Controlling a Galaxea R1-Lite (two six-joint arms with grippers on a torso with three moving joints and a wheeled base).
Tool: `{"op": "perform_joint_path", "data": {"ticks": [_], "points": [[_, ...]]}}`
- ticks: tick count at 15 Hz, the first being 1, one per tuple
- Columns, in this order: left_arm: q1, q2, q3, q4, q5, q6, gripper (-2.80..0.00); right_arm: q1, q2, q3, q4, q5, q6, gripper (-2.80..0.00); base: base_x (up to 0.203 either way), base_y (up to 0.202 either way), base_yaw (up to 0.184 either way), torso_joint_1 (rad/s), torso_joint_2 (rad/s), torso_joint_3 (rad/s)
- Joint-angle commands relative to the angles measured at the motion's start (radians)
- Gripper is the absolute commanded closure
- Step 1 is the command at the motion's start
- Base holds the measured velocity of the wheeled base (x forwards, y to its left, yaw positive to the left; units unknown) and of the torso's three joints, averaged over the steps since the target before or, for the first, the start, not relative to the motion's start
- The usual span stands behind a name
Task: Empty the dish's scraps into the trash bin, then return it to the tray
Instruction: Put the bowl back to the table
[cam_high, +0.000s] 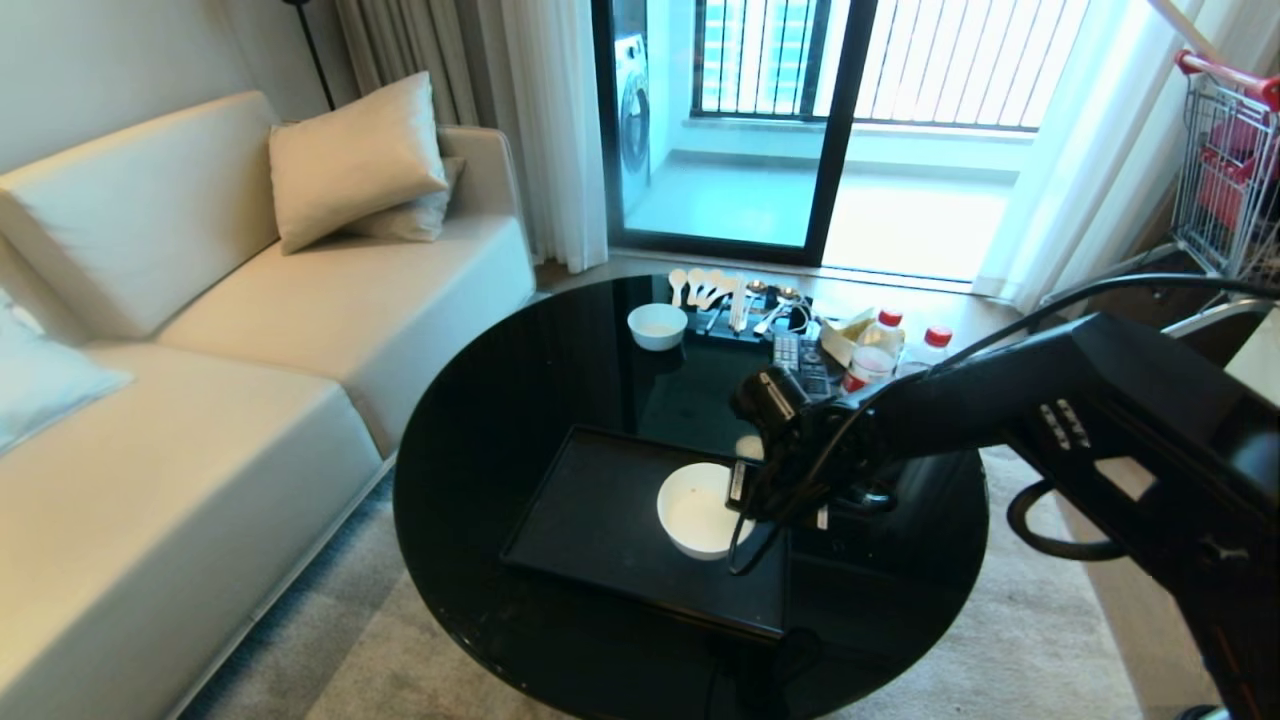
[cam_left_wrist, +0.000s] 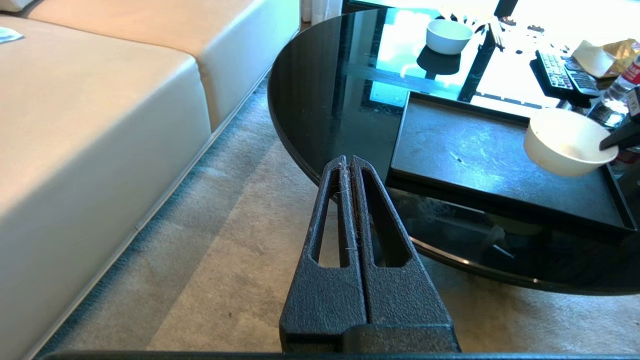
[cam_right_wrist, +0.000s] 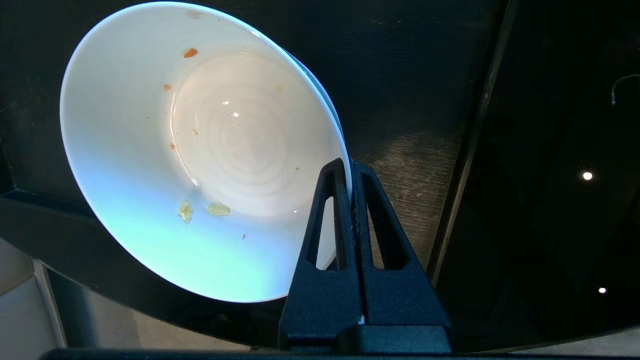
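Right gripper (cam_right_wrist: 351, 172) clamped on the rim of the dish (cam_high: 697, 508), held tilted above the tray (cam_high: 600, 520); level it, lower gently, then release; left gripper (cam_left_wrist: 348, 165) shut, parked.

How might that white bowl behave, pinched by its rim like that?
The bowl looks glossy, so it could slip between the right gripper's thin fingers. Held by one edge over the tray, it hangs tilted and may swing. It seems stiff, probably ceramic, so a drop could chip it.

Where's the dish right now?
In the head view the dish hangs tilted over the tray's right end, its rim pinched by the right claw.
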Motion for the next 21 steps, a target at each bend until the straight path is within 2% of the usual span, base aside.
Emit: {"op": "perform_joint_path", "data": {"ticks": [1, 7, 20, 21], "points": [[0.000, 0.000, 0.000, 0.000, 0.000, -0.001, 0.00, -0.003, 0.030, -0.004, -0.004, -0.001, 0.012, 0.00, 0.000, 0.000, 0.000, 0.000, 0.00, 0.000], [0.000, 0.000, 0.000, 0.000, 0.000, -0.001, 0.00, -0.024, 0.077, -0.065, 0.000, -0.001, 0.012, 0.00, 0.000, 0.000, 0.000, 0.000, 0.00, 0.000], [0.000, 0.000, 0.000, 0.000, 0.000, -0.001, 0.00, -0.049, 0.083, -0.058, 0.006, -0.003, 0.012, 0.00, 0.000, 0.000, 0.000, 0.000, 0.00, 0.000], [0.000, 0.000, 0.000, 0.000, 0.000, -0.001, 0.00, -0.049, 0.080, -0.058, 0.006, -0.003, 0.013, -2.80, 0.000, 0.000, 0.000, 0.000, 0.00, 0.000]]}}
